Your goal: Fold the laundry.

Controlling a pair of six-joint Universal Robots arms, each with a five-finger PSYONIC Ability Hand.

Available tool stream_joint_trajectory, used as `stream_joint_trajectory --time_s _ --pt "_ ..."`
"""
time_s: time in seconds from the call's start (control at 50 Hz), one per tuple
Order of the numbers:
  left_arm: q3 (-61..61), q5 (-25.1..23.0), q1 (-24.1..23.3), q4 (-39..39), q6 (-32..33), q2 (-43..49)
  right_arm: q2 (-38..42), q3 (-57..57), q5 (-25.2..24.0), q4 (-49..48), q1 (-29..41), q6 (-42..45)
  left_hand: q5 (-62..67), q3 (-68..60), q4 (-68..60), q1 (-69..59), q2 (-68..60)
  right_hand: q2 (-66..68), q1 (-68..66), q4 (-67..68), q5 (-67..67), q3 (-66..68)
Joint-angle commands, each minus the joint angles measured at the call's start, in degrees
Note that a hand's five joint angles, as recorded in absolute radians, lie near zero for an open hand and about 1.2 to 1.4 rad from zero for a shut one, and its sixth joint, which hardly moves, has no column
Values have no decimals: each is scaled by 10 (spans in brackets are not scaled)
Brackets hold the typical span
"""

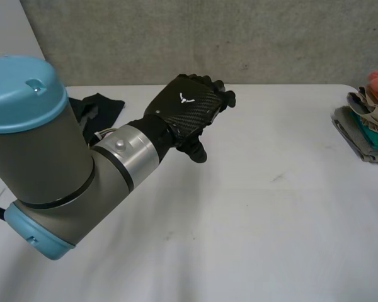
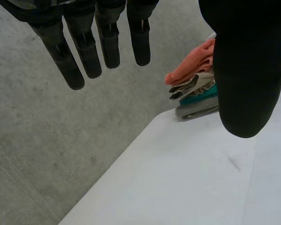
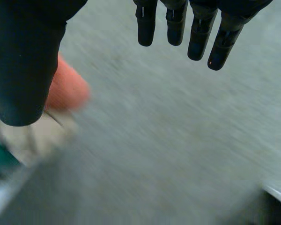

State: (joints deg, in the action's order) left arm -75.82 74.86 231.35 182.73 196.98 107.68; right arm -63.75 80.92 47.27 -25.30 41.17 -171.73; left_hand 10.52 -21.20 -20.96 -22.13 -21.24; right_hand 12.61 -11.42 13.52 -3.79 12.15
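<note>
Plainly, in the head view the left hand [image 1: 190, 110] hangs above the desk [image 1: 258, 207], well apart from the folded stack [image 1: 368, 123], its fingers relaxed and holding nothing. I judge it is free to reach for a piece. A dark cloth [image 1: 99, 108] lies on the far side of that hand from the stack and is likely what remains to be folded. The arm [image 1: 50, 157] hides part of it, and the stack itself runs out of view. In the left wrist view the fingers [image 2: 86, 54] are straight and spread wide of the thumb, and the stack sits beyond the thumb with an orange piece [image 2: 192, 65] on top. In the right wrist view the right hand [image 3: 23, 61] is likewise wide and empty. The orange patch just beside its thumb may be the stack's top, but that is hard to make out.
</note>
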Motion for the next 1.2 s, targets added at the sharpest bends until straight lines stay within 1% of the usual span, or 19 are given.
stream_joint_trajectory --time_s 0.02,0.04,0.06,0.18,0.22,0.32,0.42,0.5,0.54,0.62,0.74,0.84,0.92,0.98,1.1,1.12,1.14,1.16,1.2 --pt "0 11 9 4 0 -22 -1 -105 234 102 -33 169 16 -10 -12 0 -9 -26 14 -35 38 -21" --pt "0 16 14 6 0 -26 -12 -110 273 81 -8 168 16 -10 -12 0 -9 -26 14 -35 38 -21" --pt "1 32 23 14 0 -33 -22 -111 278 66 10 159 16 -10 -12 0 -9 -26 14 -35 38 -21" --pt "-8 121 94 77 4 -51 -136 -43 259 -51 124 21 -27 34 32 43 34 -26 14 -35 38 -21" --pt "-12 144 132 104 9 -51 -188 10 241 -100 157 -32 -53 59 57 69 60 -26 14 -35 38 -21" --pt "-15 144 224 132 11 -34 -272 123 169 -175 265 -97 -56 63 60 72 63 -26 14 -35 38 -21" --pt "0 87 320 136 42 58 -277 227 78 -179 436 -57 -58 64 62 74 65 -26 14 -35 38 -21" --pt "35 -7 383 134 102 139 -260 273 62 -109 490 14 -58 64 62 74 65 -26 14 -35 38 -21" --pt "79 -66 419 126 152 230 -228 283 69 -51 510 66 -48 54 52 64 55 -26 14 -35 38 -21" --pt "112 -82 431 124 169 284 -171 286 100 17 547 144 -48 54 52 64 55 -26 14 -35 38 -21" --pt "182 -80 437 119 175 365 -136 298 168 37 554 199 19 -13 -15 -3 -12 -26 14 -35 38 -21" --pt "184 -81 439 114 175 376 -135 319 171 25 547 202 245 -238 -240 -229 -237 -26 14 -35 38 -21" --pt "180 -80 436 114 174 374 -135 322 170 21 534 202 500 -493 -496 -484 -493 -26 14 -35 38 -21" --pt "181 -69 435 114 174 372 -137 322 170 21 532 199 594 -588 -590 -578 -587 -26 14 -35 38 -21" --pt "175 -21 431 116 176 354 -140 326 170 21 531 198 595 -588 -590 -579 -588 -26 14 -35 38 -21" --pt "173 -14 430 115 176 348 -141 328 170 20 530 198 583 -577 -579 -567 -576 -26 14 -35 38 -21" --pt "164 2 430 112 175 329 -141 329 170 20 529 197 224 -217 -219 -207 -216 -26 14 -35 38 -21" --pt "157 8 430 109 175 320 -141 329 170 20 528 197 75 -68 -71 -59 -68 -26 14 -35 38 -21" --pt "136 18 430 98 175 295 -141 329 170 20 524 198 -22 29 27 38 29 -26 14 -35 38 -21"
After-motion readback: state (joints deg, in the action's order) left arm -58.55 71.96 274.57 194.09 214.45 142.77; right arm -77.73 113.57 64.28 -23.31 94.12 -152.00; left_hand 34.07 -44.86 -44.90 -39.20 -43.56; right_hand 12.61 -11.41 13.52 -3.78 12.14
